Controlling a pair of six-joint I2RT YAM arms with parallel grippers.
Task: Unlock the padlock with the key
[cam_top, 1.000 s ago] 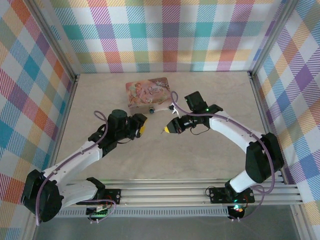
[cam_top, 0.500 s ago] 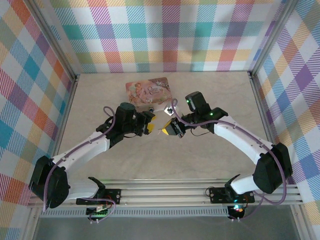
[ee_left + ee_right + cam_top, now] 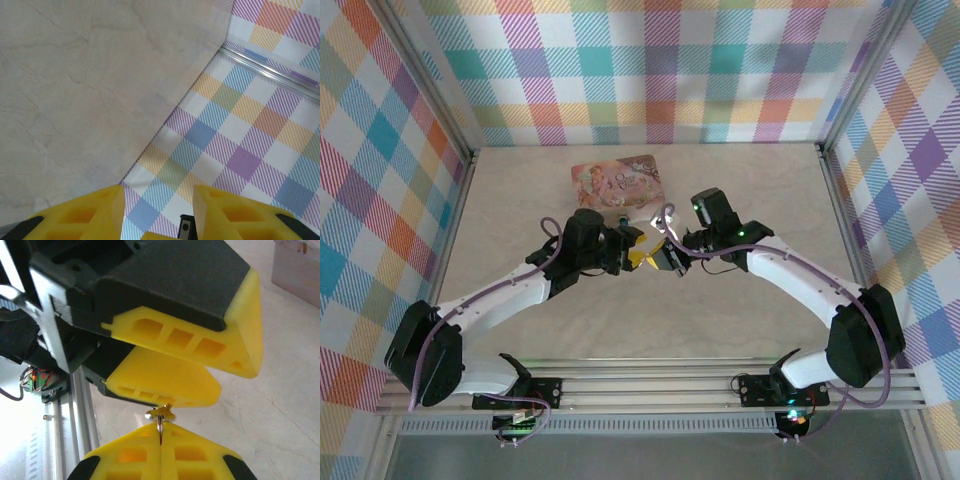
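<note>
My right gripper (image 3: 161,440) is shut on the small metal key (image 3: 161,415), whose ringed end pokes out past the pads. In front of it is my left gripper (image 3: 235,380), turned sideways, jaws apart, the key's end almost touching its lower finger (image 3: 165,382). From above, the left gripper (image 3: 636,256) and right gripper (image 3: 653,258) meet tip to tip at the table's middle. In the left wrist view the left gripper (image 3: 157,192) shows wall between its fingers and nothing gripped. The tiny dark padlock (image 3: 621,217) sits by the pink tin's near edge, behind the grippers.
The pink illustrated tin (image 3: 617,182) lies at the back centre of the marbled table (image 3: 740,190). A small white camera mount sits on the right wrist. Plaid walls (image 3: 650,70) close off three sides, and a metal rail (image 3: 650,385) runs along the near edge.
The left gripper swung right and forward while the right gripper stayed almost in place with the key; they were apart and now meet. The left jaws have narrowed a little.
</note>
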